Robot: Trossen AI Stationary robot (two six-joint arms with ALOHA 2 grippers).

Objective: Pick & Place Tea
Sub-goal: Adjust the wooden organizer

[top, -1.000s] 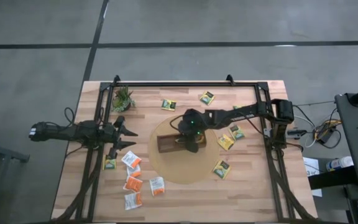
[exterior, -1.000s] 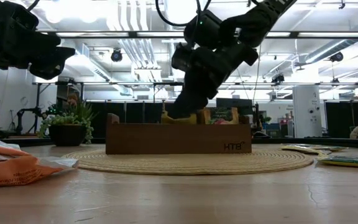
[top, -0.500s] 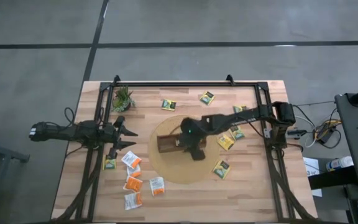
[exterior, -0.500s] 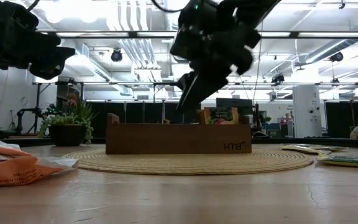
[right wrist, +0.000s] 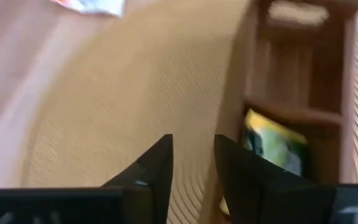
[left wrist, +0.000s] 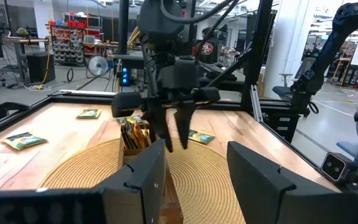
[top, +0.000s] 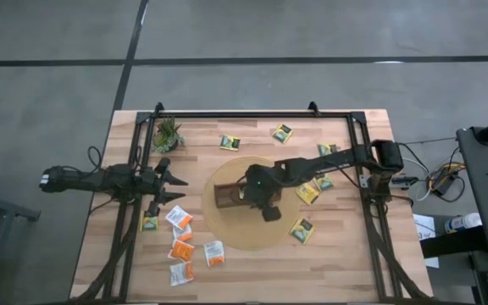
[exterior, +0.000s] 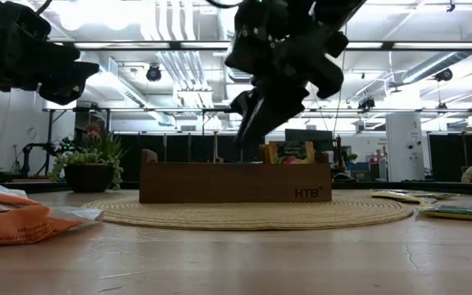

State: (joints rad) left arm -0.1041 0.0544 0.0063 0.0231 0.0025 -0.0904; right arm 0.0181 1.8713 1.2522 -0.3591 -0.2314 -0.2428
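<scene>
The right claw (exterior: 248,123), fingers apart and holding nothing, is hovering over the tray (exterior: 234,182), with loose yellow tea (top: 302,230) lying nearer it than the left claw (top: 169,188), also apart.

Bright ceiling strip lights (exterior: 179,33) glare straight into the low view, leaving the dark right gripper (exterior: 248,123) a near silhouette. From above, the pale wooden desk (top: 227,263) is evenly lit with soft shadows. The right wrist view is heavily blurred.
</scene>
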